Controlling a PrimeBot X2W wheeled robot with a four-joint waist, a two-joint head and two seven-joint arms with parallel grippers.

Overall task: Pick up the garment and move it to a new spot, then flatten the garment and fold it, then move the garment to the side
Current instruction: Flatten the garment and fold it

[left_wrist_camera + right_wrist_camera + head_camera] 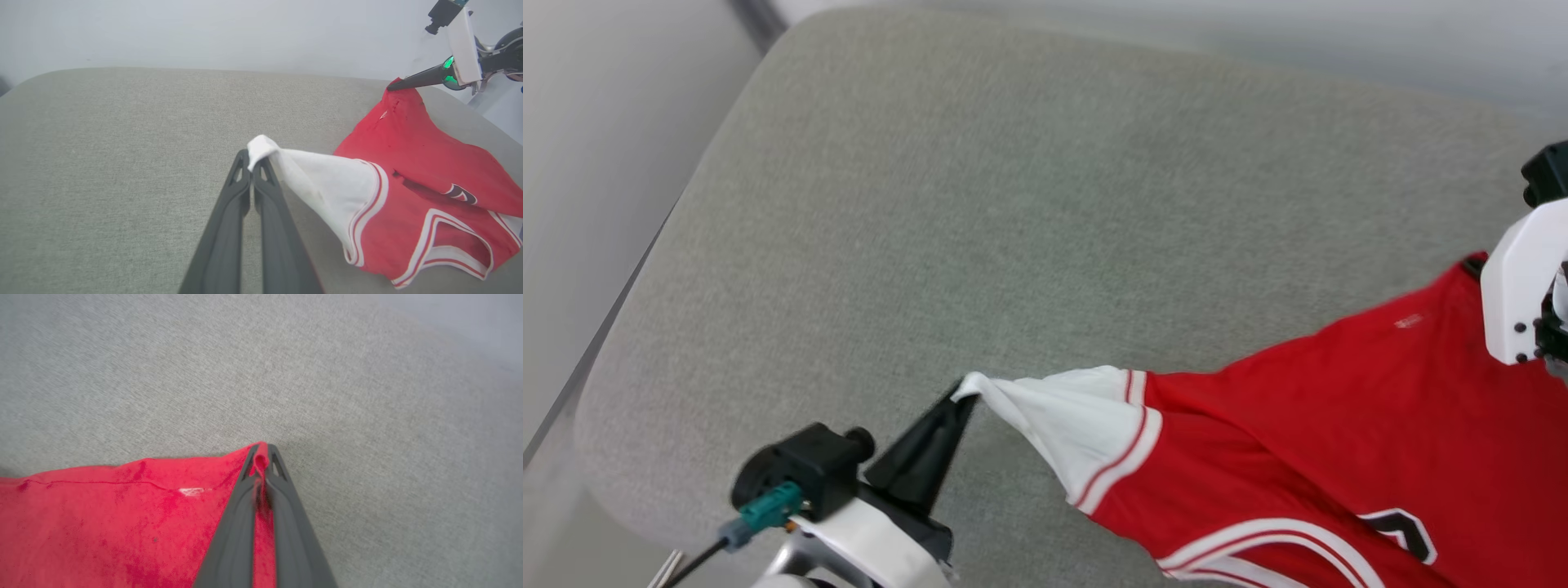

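Left gripper, jaws closed, pinches the sleeve tip of the red, white-sleeved jersey T-shirt; right gripper, jaws closed, grips its far red edge.

Left gripper: near left, fingers pressed together, pinching the garment's white sleeve tip.
Right gripper: far right, fingers clamped on its red edge.

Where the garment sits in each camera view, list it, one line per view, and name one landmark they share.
Head view: the garment lies lower right, its white sleeve held toward bottom centre by the left gripper.
Left wrist view: right half, sleeve tip pinched at centre.
Right wrist view: lower left, red edge pinched by the right gripper.
Shared landmark: the small white mark on the red cloth near that pinched edge.
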